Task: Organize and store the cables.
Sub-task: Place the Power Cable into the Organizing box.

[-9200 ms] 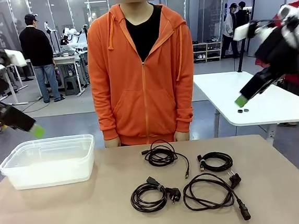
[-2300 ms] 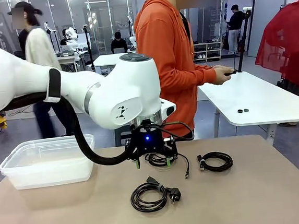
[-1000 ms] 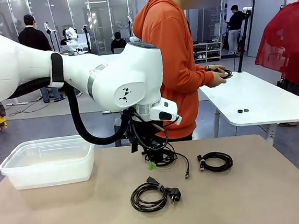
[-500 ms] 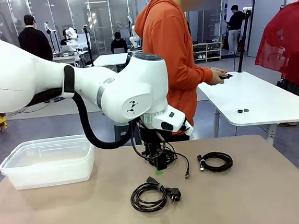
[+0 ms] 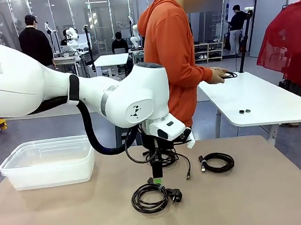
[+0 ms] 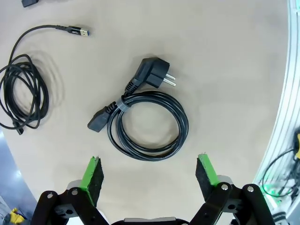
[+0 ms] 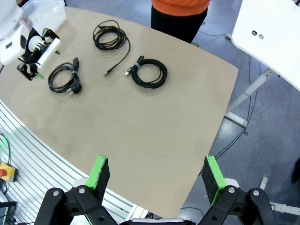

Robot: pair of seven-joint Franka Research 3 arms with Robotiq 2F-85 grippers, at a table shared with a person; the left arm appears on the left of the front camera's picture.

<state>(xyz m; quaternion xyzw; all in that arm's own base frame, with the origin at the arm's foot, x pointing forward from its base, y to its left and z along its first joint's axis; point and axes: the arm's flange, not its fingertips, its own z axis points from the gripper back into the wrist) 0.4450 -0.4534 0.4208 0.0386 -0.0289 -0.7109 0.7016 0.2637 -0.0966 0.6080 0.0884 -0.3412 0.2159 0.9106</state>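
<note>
glossy white rounded arm (image 5: 133, 95), thick black hose (image 5: 84, 123), black left claw (image 6: 148, 161) with green pads (image 6: 92, 171)

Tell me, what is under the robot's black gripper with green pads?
A round coil of black power cord lies on the tan table under the open left gripper. From the front, the gripper covers part of the thinner black coil behind it.

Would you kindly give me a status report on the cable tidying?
Left pincer open, hovering over plug cable coil. Right pincer open, high above table. Thin cord coil and thick coil also on table; bin empty. Nothing in the way.
</note>
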